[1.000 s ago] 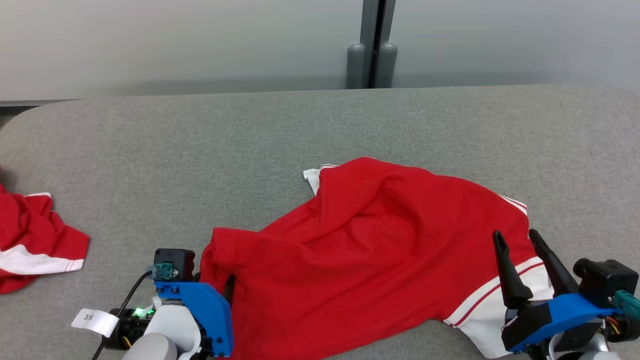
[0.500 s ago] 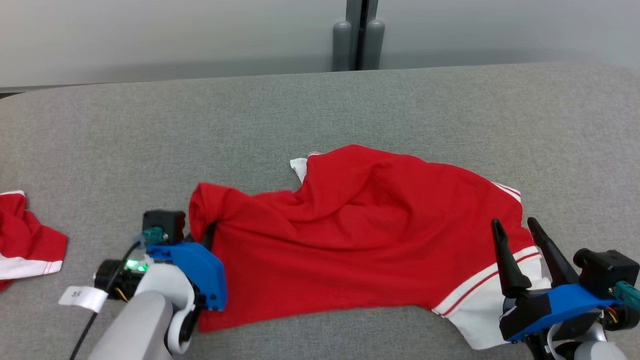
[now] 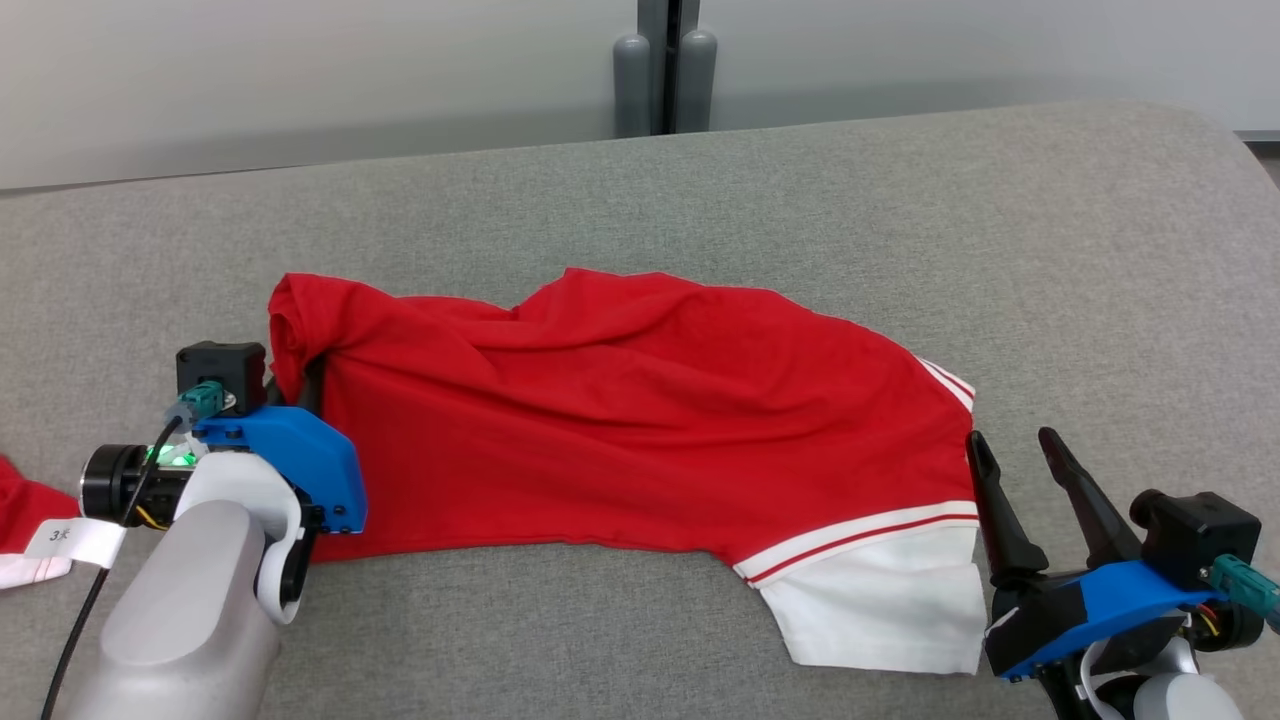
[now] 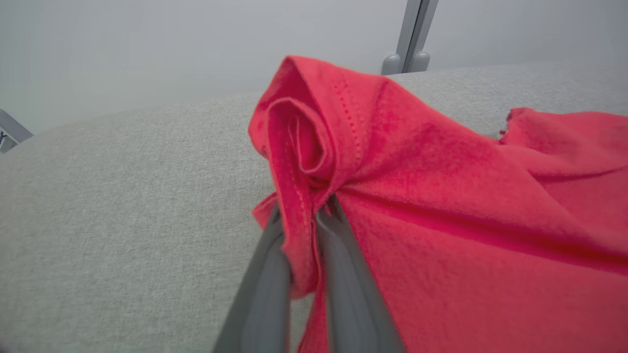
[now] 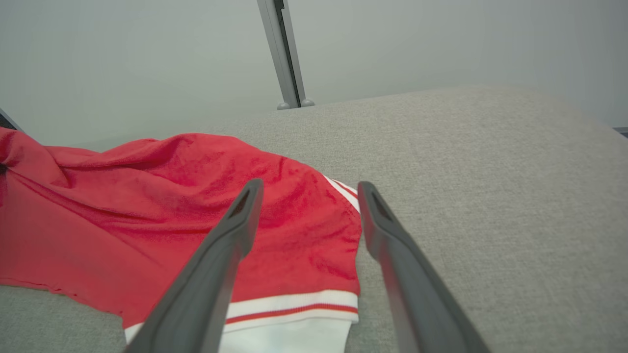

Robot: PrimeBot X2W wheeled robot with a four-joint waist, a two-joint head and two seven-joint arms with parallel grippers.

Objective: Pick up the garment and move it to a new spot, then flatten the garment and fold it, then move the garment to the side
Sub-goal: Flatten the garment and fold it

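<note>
The left hand, spread a second ago, now pinches the raised left end of the red knit garment with white striped trim, which lies stretched leftward along the grey fabric-covered counter. The right hand stays spread beside the white hem, so flattening appears to be under way.

Left tool went from open to clamped on the garment corner and dragged it toward the upper left of the frame. Garment's bunched middle is now pulled out longer and flatter. Head view itself also panned.
</note>
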